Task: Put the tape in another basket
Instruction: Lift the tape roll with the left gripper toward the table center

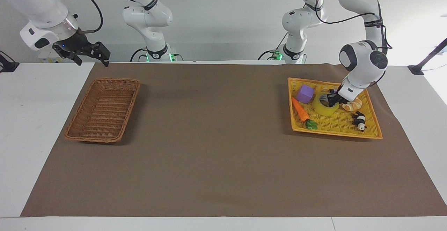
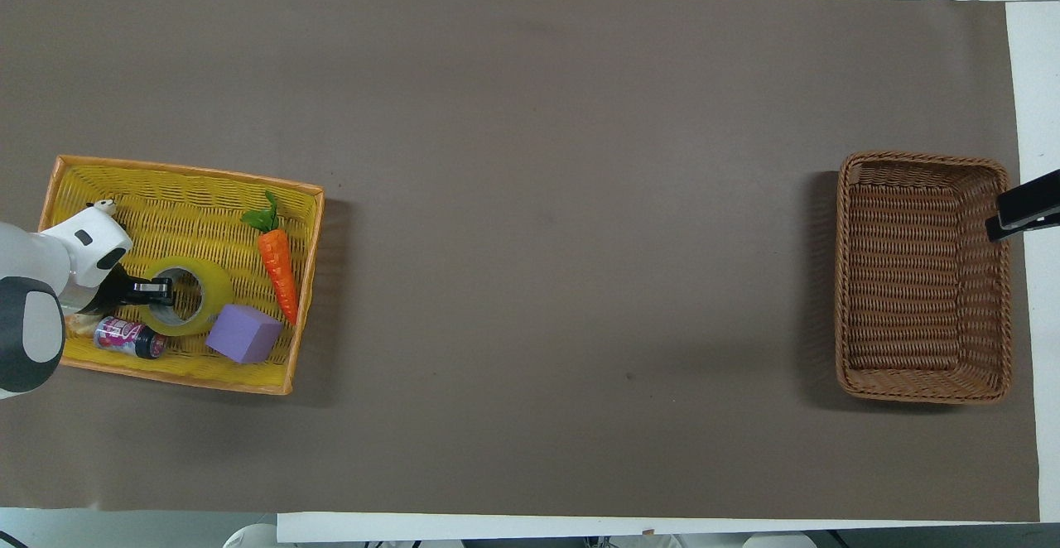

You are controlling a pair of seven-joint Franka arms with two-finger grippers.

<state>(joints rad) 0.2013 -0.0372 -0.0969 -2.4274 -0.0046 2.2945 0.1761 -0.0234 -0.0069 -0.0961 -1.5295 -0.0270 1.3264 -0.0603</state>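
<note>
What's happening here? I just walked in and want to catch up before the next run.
The left hand is down in the yellow tray, shut on the wall of the tape, one finger inside the roll's hole. The tape has not left the tray, where it sits among a carrot, a purple block, a panda figure and a small can. The brown basket at the right arm's end holds nothing. The right hand waits open beside it.

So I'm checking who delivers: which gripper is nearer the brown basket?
Right. The right gripper waits up beside the brown basket; the left gripper is at the yellow tray, shut on the tape.
</note>
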